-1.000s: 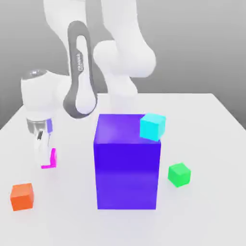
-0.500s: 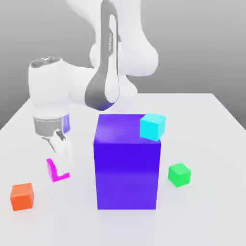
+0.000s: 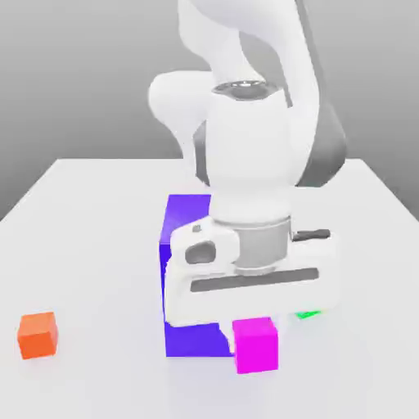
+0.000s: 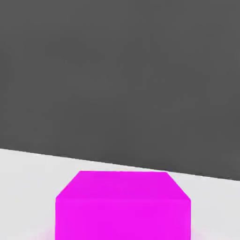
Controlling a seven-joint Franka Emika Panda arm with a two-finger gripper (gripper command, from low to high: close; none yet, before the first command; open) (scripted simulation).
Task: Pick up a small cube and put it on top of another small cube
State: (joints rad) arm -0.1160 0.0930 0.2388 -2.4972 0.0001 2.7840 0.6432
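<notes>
White glossy arm (image 3: 245,123), grey joint bands, boxy hand

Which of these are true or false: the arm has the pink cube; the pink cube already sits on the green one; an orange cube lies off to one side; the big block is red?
1. The pink cube hangs under the robot's hand, carried by it. True.
2. The pink cube already rests on the green cube. False: the green cube is a sliver peeking out behind the hand, with nothing seen on it.
3. An orange cube sits on the table toward the exterior view's left, apart from the rest. True.
4. The big block is red. False: it is purple-blue, mostly hidden behind the hand.
</notes>
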